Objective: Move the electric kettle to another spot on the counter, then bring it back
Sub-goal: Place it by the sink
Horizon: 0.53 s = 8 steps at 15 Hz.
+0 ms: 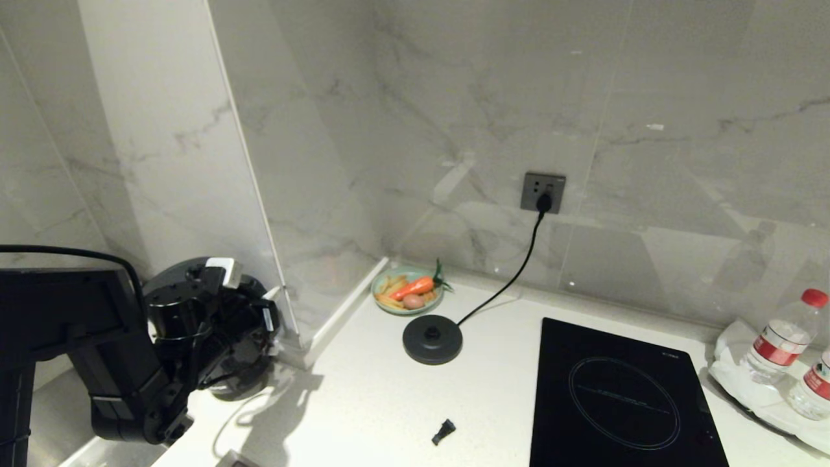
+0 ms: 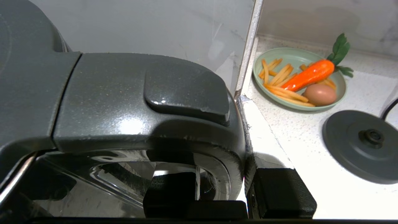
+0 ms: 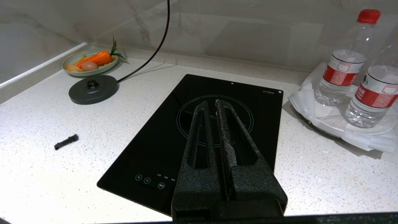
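The left gripper (image 2: pixel 199 199) has its jaws clamped across the loop handle of the tall glossy black electric kettle (image 2: pixel 118 102), one finger inside the loop and one outside, with the lid just ahead of the jaws. In the head view the kettle is mostly hidden behind the wrist at the far left end of the white speckled stone counter (image 1: pixel 363 402). To do this step well, I would keep the grip firm and the kettle upright. The flat round black base disc (image 2: pixel 363 146) lies well apart beyond the outer jaw; past it a pale green plate (image 2: pixel 298 107) holds an orange carrot, fries and an egg. The right gripper (image 3: pixel 217 109), jaws together, hangs over the black glass cooktop (image 3: pixel 174 140).
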{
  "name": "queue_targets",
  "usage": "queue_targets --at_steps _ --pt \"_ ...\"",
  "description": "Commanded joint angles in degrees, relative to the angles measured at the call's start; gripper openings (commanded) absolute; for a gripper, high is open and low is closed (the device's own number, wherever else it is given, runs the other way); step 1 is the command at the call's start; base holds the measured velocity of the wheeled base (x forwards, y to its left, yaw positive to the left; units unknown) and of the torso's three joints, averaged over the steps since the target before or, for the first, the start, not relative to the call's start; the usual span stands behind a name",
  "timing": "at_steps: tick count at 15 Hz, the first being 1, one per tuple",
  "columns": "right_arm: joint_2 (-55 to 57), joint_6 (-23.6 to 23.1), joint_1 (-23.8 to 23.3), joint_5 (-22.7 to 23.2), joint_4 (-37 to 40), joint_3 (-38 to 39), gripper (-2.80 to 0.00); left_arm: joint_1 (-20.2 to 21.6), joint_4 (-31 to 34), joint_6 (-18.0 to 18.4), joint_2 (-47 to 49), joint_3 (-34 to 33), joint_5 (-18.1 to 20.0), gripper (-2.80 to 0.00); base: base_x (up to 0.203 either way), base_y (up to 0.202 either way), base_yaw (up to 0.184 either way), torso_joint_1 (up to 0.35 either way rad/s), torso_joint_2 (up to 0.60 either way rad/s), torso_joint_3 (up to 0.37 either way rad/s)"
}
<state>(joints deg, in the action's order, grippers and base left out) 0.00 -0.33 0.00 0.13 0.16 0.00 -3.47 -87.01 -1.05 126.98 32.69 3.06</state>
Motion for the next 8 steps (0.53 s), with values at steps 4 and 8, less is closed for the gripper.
queue_targets --at_steps 4,8 --pt "0.08 -0.02 0.00 0.04 0.02 0.00 -2.80 0.75 -0.65 2.93 0.84 -3.16 4.76 -2.80 0.000 0.000 0.000 0.000 0.00 0.000" --pt "0.03 -0.02 0.00 0.04 0.02 0.00 -2.80 0.93 -0.65 4.21 1.73 -3.69 5.03 -2.80 0.000 0.000 0.000 0.000 0.00 0.000"
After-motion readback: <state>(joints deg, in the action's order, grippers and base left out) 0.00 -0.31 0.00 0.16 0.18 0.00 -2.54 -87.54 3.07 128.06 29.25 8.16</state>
